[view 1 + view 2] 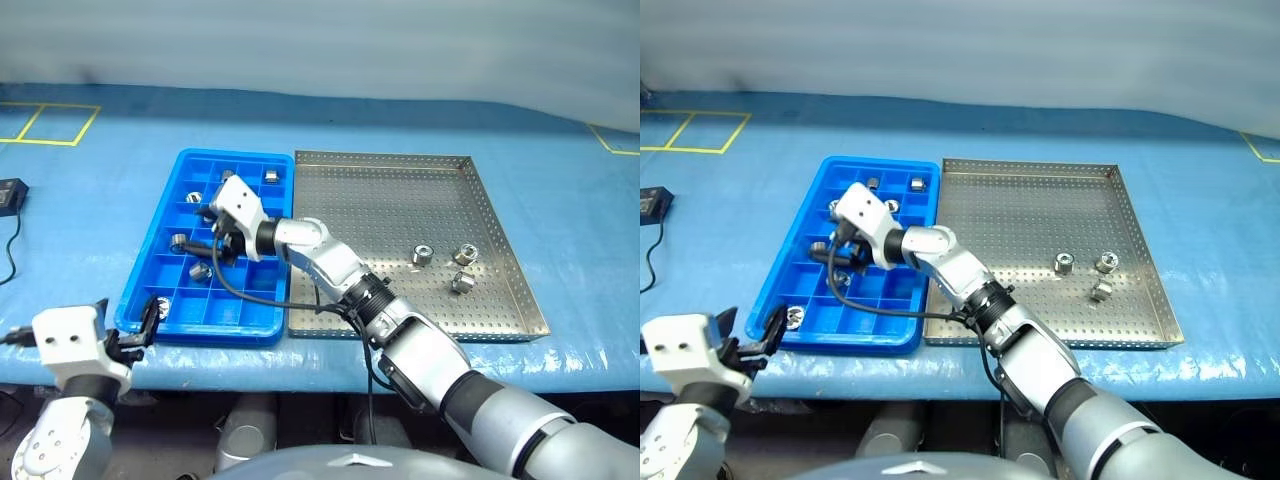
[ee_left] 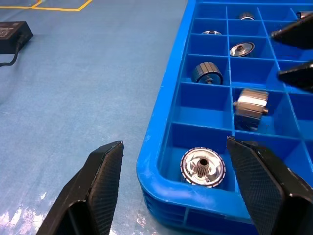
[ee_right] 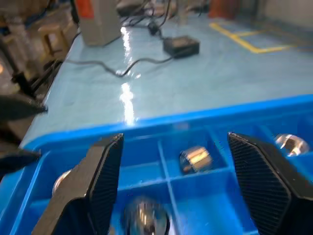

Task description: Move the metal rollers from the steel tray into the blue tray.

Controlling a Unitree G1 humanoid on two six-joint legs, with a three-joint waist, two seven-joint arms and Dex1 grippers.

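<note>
Table (image 1: pixel 90 210): pale blue cover, both trays side by side near its front edge.

Steel tray (image 1: pixel 400 200): perforated floor, touching the blue tray's right rim. Three rollers (image 1: pixel 422 256) remain, grouped near its right rim, towards the front right corner.

Blue tray (image 1: pixel 152 262): grid of square compartments. Several rollers already sit in separate cells, one in the front left corner cell (image 2: pixel 202 166).

Right gripper (image 1: pixel 222 240): reached across over the middle of the blue tray, pointing towards its left rim, fingers spread wide, nothing between them. Judged step: a roller just released, so a return trip to the steel tray comes next. To do it well, lift clear of the cell walls before swinging right, so no filled cell is knocked; then descend squarely over one of the three, choosing the one standing apart from its neighbours.

Left gripper (image 1: pixel 138 330): low at the blue tray's front left corner, fingers wide, empty. Best kept off the rim.
</note>
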